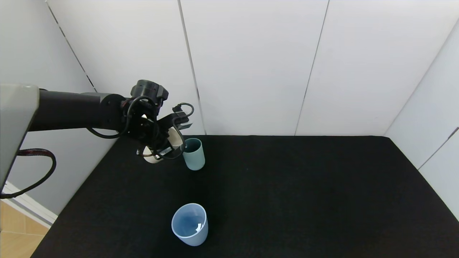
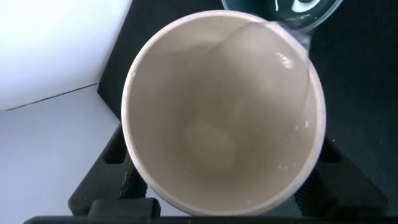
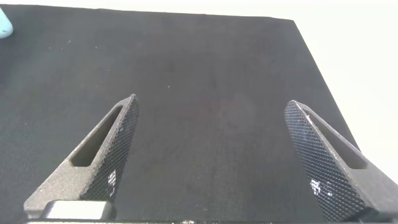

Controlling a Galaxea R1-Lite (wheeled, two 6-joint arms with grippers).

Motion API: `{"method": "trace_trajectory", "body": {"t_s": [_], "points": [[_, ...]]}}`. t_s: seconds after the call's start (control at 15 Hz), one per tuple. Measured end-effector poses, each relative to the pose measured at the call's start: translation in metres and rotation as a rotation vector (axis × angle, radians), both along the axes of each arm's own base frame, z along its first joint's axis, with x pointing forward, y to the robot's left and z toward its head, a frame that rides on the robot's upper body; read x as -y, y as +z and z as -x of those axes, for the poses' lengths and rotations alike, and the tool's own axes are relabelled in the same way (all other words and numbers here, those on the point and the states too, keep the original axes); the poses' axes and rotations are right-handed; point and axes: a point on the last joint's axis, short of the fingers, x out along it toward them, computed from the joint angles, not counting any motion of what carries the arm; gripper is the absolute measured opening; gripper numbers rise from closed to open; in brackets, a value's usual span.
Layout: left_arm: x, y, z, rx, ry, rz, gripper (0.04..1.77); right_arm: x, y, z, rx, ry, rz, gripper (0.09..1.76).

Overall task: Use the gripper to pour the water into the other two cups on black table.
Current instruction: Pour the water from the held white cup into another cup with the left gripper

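My left gripper [image 1: 163,144] is shut on the beige tumbler [image 1: 175,140] and holds it tilted, its mouth over the slim teal-green cup [image 1: 194,154] at the back left of the black table [image 1: 287,186]. In the left wrist view the beige tumbler [image 2: 217,112] fills the picture, and clear water [image 2: 273,59] runs along its wall to the rim, right over the teal cup's mouth [image 2: 283,12]. The wider light blue cup [image 1: 190,224] stands upright near the front edge, with a glint inside. My right gripper [image 3: 211,106] is open and empty above bare table.
White wall panels [image 1: 251,64] close the table at the back and on both sides. The table's right edge shows in the right wrist view [image 3: 323,81]. A pale blue bit of a cup [image 3: 4,25] sits at that view's corner.
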Motion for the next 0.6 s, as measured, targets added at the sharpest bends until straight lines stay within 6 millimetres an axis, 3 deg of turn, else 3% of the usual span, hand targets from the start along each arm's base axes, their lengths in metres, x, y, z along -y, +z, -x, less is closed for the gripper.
{"method": "trace_trajectory", "body": {"t_s": [0.6], "points": [[0.018, -0.001, -0.004, -0.006, 0.02, -0.123, 1.25, 0.0, 0.0, 0.0, 0.0, 0.0, 0.0, 1.71]]}}
